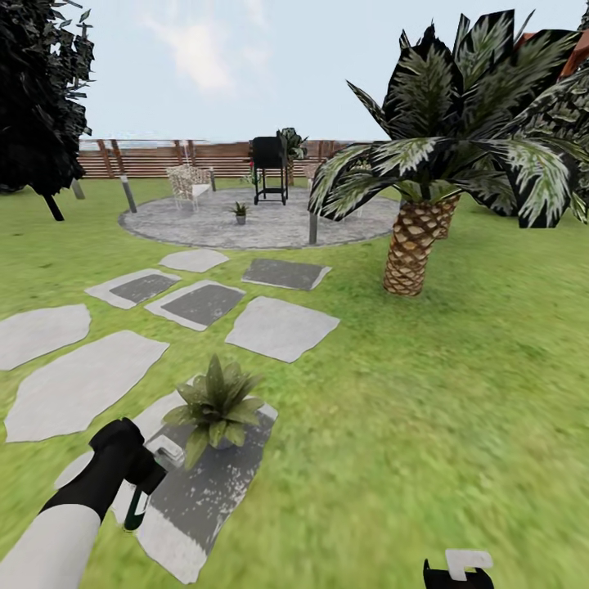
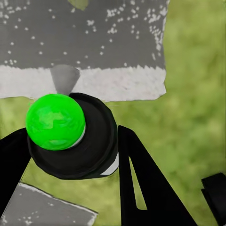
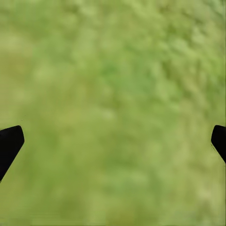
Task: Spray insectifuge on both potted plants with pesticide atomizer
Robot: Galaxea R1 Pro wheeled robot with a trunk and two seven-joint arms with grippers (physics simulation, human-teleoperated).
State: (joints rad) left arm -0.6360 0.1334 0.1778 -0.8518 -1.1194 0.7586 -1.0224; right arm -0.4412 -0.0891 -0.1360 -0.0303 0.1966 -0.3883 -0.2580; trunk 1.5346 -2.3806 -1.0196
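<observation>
Black fingers of the left gripper are clamped on the atomizer, its tip showing green in the wrist view and its body mostly hidden. It hangs low over the stepping stone's near-left edge, beside the plant. A second plant sits tiny on the patio. The right gripper, cut off, has fingertips spread wide over the lawn.

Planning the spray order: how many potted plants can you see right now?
2: one potted plant on the stepping stone beside the left gripper; another on the round patio.
</observation>
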